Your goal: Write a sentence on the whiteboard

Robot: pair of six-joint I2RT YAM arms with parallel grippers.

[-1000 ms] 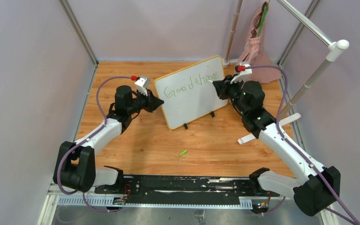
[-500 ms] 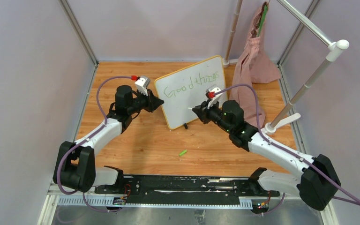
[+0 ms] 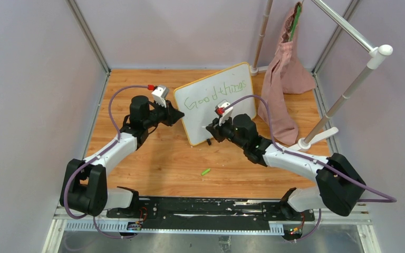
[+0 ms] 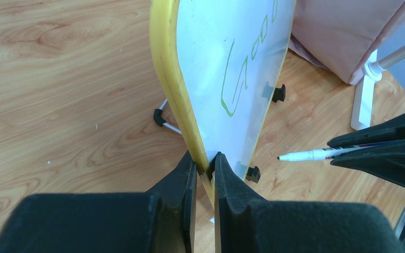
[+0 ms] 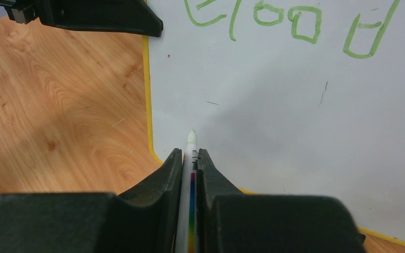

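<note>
Leftmost, the left gripper (image 4: 204,161) pinches the whiteboard (image 3: 200,118) by its yellow left edge, jaws pressed onto the frame; the board stands tilted back on its black feet near the middle of the wooden table (image 3: 153,158), green writing along its top; the right gripper (image 5: 190,154) clamps a white marker (image 5: 191,139), tip at the board's lower left corner, contact unclear; a small green cap (image 3: 205,172) lies on the table in front; a pink cloth (image 3: 282,74) hangs at the right.

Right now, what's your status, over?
Left jaws shut on whiteboard edge. Right jaws shut on marker, tip by blank lower board; green writing up top. Nothing in the way.
</note>
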